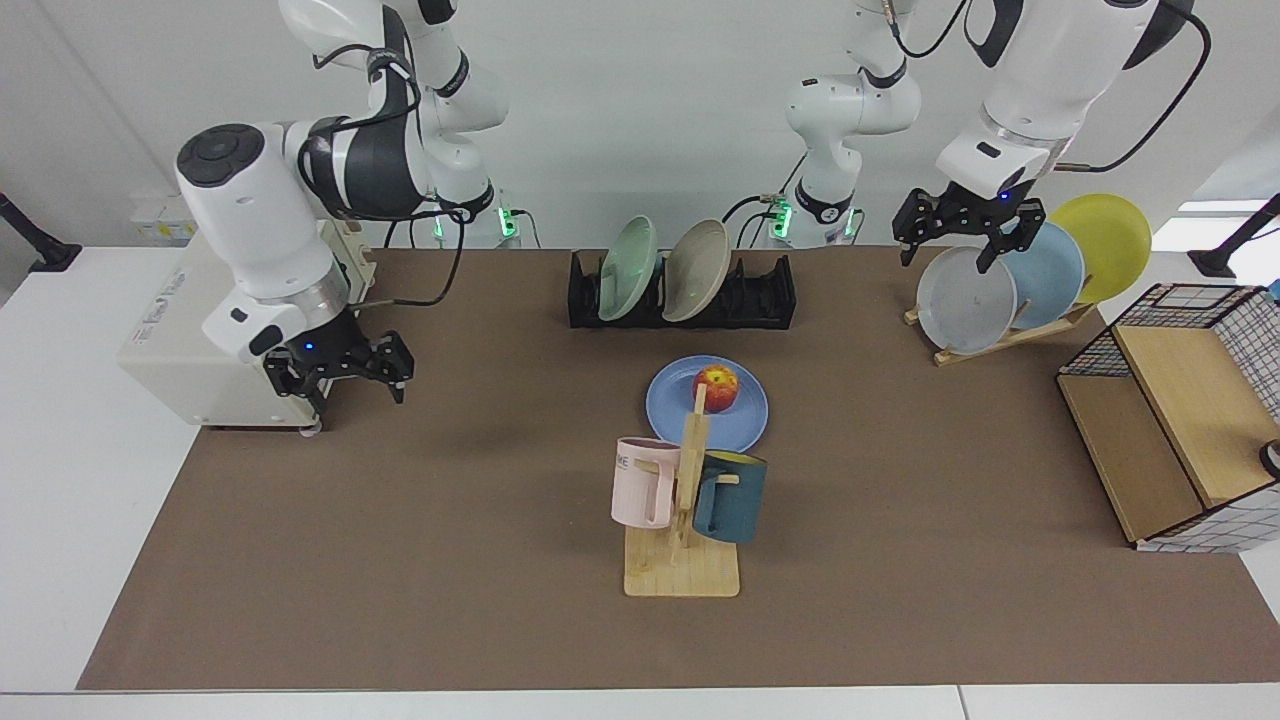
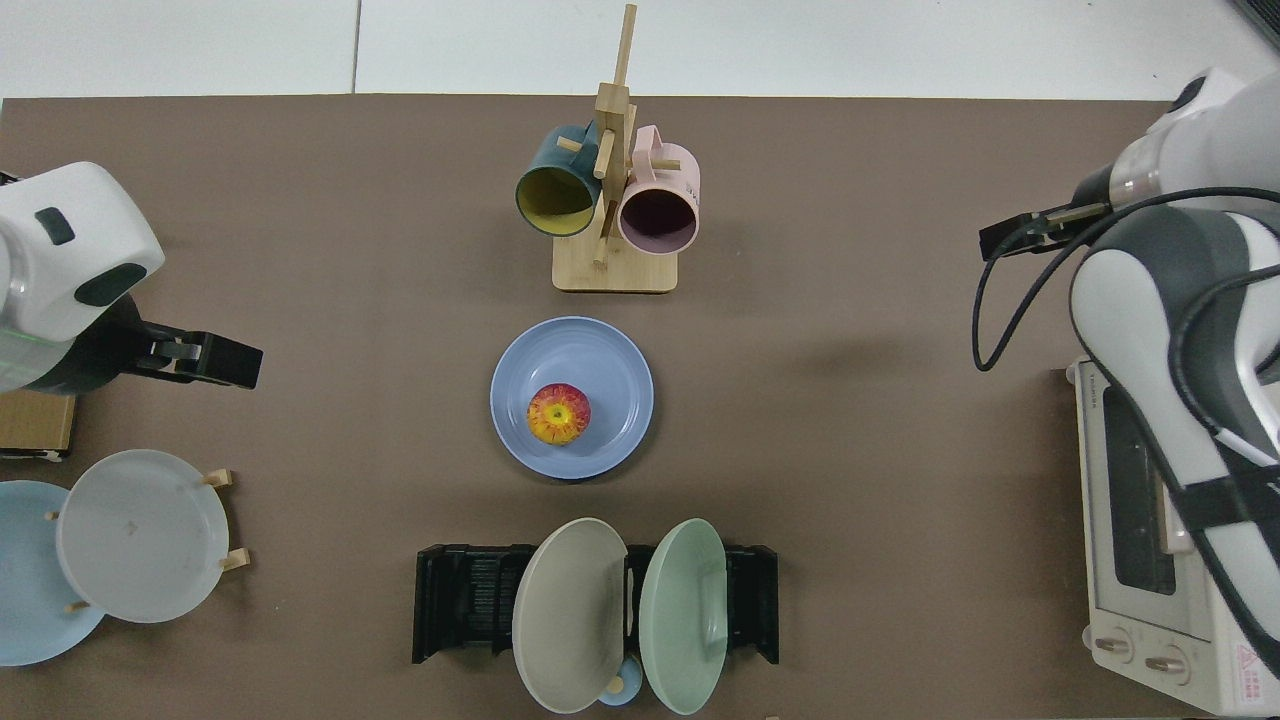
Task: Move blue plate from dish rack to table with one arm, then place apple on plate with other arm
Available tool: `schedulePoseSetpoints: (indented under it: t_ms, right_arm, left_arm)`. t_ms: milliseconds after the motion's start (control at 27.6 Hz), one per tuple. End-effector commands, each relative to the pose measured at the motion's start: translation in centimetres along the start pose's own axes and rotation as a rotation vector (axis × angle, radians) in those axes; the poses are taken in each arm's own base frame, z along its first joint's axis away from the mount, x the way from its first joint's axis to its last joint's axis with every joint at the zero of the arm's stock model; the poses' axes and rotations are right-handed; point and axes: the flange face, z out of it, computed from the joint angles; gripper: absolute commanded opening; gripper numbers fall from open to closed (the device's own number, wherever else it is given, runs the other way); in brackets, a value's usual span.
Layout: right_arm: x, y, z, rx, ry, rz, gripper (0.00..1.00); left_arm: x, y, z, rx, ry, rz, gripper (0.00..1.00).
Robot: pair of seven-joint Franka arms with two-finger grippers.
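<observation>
Now apple (image 1: 716, 387) on blue plate (image 1: 744, 420); rack (image 1: 770, 295) w/ 2 plates.

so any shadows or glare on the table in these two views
Facing view: soft shadow on the table under the right end effector. Top view: a faint smudge of shadow right of the blue plate; no glare in either.
</observation>
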Motion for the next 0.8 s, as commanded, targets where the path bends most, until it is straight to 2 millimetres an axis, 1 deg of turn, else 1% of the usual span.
schedulePoseSetpoints:
  t_ms: [0, 36, 145, 217, 290, 362, 471, 579, 688, 760]
  right_arm:
    - [-1.5, 1.6, -4.4, -0.011, 0.029, 0.000, 1.00]
    - [-1.8, 1.7, -5.2, -0.013, 0.036, 0.002, 1.00]
    - [-2.8, 1.4, -6.8, -0.034, 0.005, -0.011, 1.00]
    - [-3.6, 1.6, -8.6, -0.041, -0.006, -0.009, 1.00]
    - [-5.3, 1.4, -9.3, -0.029, -0.051, -0.010, 1.00]
    - [-6.6, 1.2, -9.0, -0.022, -0.070, -0.011, 1.00]
    - [-7.4, 0.3, -9.0, -0.020, -0.050, -0.019, 1.00]
    - [-7.5, 0.2, -8.8, -0.022, -0.033, -0.012, 1.00]
    - [-7.6, 0.7, -8.3, -0.019, -0.028, 0.001, 1.00]
    - [-7.4, 1.1, -8.2, -0.005, -0.019, 0.014, 1.00]
  left_arm:
    - [-0.3, -0.3, -0.6, 0.007, -0.005, -0.004, 1.00]
    - [-0.3, -0.3, -0.6, 0.007, -0.005, -0.004, 1.00]
    - [-0.3, -0.3, -0.6, 0.007, -0.005, -0.004, 1.00]
    - [-0.3, -0.3, -0.6, 0.007, -0.005, -0.004, 1.00]
    - [-0.3, -0.3, -0.6, 0.007, -0.005, -0.004, 1.00]
    - [-0.3, -0.3, -0.6, 0.007, -0.005, -0.004, 1.00]
    - [-0.3, -0.4, -0.6, 0.007, -0.005, -0.006, 1.00]
    - [-0.3, -0.3, -0.6, 0.007, -0.006, -0.004, 1.00]
    - [-0.3, -0.3, -0.6, 0.007, -0.005, -0.004, 1.00]
    - [-0.3, -0.3, -0.6, 0.007, -0.005, -0.004, 1.00]
